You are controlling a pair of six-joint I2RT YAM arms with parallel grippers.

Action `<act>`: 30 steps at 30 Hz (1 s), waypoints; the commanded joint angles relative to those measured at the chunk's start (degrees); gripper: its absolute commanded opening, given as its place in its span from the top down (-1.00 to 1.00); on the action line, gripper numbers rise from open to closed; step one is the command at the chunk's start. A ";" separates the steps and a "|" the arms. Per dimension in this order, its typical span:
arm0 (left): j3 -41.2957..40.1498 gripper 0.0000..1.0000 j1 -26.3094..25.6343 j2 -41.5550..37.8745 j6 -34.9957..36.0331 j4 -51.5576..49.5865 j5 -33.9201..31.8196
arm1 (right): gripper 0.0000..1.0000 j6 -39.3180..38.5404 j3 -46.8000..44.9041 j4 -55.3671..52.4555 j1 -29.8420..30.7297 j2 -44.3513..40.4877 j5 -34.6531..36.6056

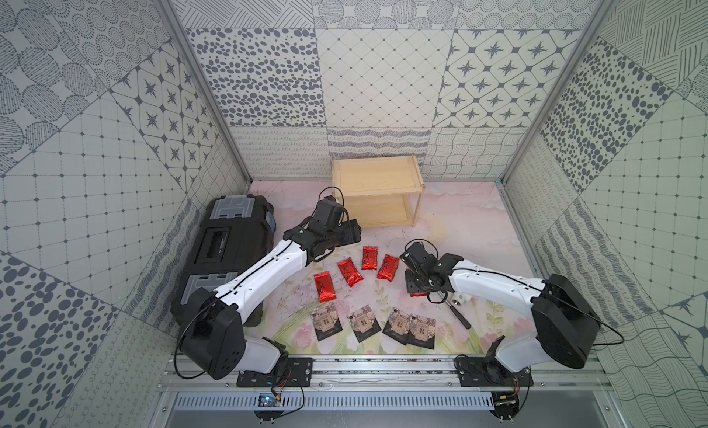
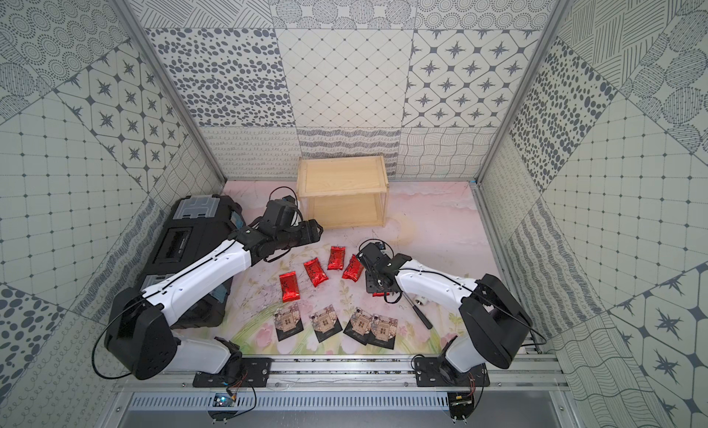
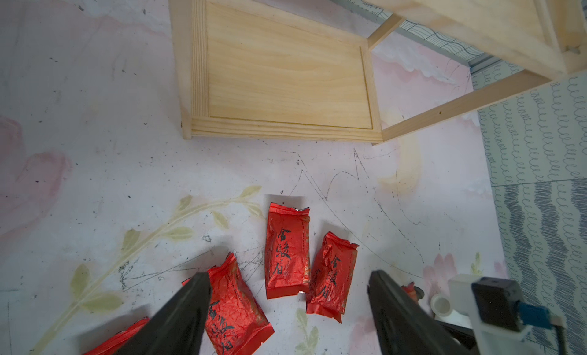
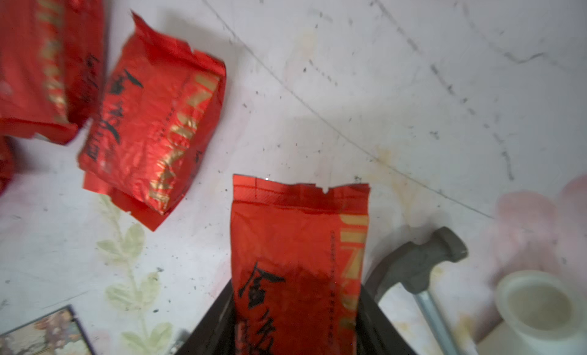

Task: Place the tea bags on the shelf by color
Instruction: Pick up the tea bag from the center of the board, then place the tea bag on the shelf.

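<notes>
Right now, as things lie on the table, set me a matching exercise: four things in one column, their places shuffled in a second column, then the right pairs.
Things:
1. shelf
2. toolbox
3. dark sachets
4. hammer

Places:
A. front row, nearest the robot
B. beside the white fitting, on the robot's right
C. rear centre
D. far on the robot's left

Pairs: 1-C; 2-D; 3-A; 4-B
</notes>
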 commanded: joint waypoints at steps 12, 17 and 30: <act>4.36 -0.65 -0.15 -1.06 2.62 -1.27 0.60 | 0.01 -26.59 39.53 2.55 -16.17 9.01 1.38; 4.28 -0.65 -0.18 -0.95 3.68 -0.82 0.89 | 0.01 -32.06 54.16 2.56 -18.52 20.95 -0.95; 2.67 -0.66 -0.14 -0.61 4.21 0.88 2.33 | -0.04 -33.97 74.21 -1.91 -19.96 36.87 -3.09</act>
